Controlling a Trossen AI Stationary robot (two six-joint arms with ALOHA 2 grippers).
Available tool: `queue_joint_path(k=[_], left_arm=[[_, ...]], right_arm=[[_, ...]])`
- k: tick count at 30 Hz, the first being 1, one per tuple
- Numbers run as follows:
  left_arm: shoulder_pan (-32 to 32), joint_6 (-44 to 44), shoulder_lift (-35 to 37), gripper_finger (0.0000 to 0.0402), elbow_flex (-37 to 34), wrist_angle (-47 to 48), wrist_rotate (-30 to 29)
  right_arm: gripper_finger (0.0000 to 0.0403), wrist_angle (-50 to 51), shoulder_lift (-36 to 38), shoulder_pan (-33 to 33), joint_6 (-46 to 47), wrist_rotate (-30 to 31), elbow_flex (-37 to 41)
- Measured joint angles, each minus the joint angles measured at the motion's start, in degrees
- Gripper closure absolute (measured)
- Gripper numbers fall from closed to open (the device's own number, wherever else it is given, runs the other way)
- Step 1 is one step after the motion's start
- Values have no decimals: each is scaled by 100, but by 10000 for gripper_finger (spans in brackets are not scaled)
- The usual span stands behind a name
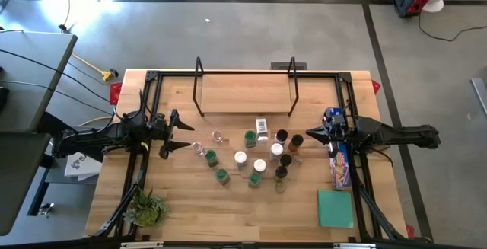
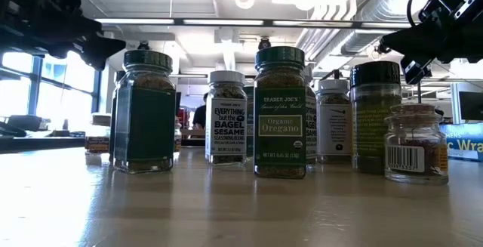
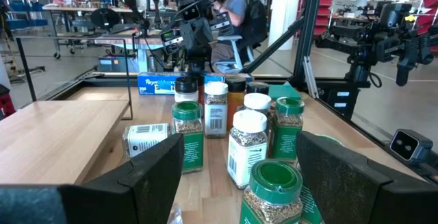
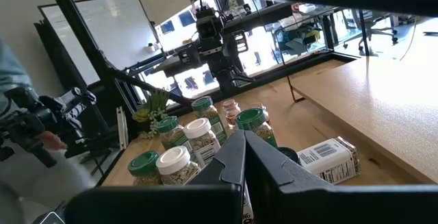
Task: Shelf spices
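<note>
Several small spice jars (image 1: 251, 158) with green, white and black tops stand clustered on the table's middle; one white-labelled jar (image 1: 262, 127) lies on its side near the shelf. The shelf (image 1: 245, 89), black wire uprights over a light board, stands at the far middle. My left gripper (image 1: 176, 132) hovers open at the table's left, level and pointing at the jars (image 3: 226, 142). My right gripper (image 1: 310, 138) hovers shut at the right of the cluster, its fingers (image 4: 241, 157) pressed together, pointing at the jars.
A long blue foil box (image 1: 340, 161) and a flat teal square (image 1: 335, 207) lie at the right near side. A small green plant (image 1: 147, 209) sits at the near left corner. Black frame rails (image 1: 144, 112) run along both sides. A person sits beyond the table in the left wrist view.
</note>
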State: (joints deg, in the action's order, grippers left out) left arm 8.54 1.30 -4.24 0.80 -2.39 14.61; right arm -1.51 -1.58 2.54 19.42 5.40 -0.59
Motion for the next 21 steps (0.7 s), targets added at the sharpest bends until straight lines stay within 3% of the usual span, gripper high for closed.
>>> queue_joint_path(k=[5, 9, 11, 13, 15, 21], left_arm=[[2, 58, -67, 124, -7, -490, -208], [7, 2159, -69, 124, 20, -2322, -407], [7, 2461, -161, 124, 52, -3473, -437], [7, 2553, -290, 124, 167, -3891, -444], [7, 2577, -550, 124, 592, -3440, -442], [2, 1661, -2200, 124, 2689, -553, -303]], right_arm=[[402, 0, 0, 0, 0, 1, -1], [402, 0, 0, -1, 0, 1, 0], [402, 1, 0, 0, 0, -1, -1], [402, 1, 0, -2, 0, 1, -1], [402, 0, 0, 0, 0, 1, -1], [402, 1, 0, 0, 0, 0, -1]])
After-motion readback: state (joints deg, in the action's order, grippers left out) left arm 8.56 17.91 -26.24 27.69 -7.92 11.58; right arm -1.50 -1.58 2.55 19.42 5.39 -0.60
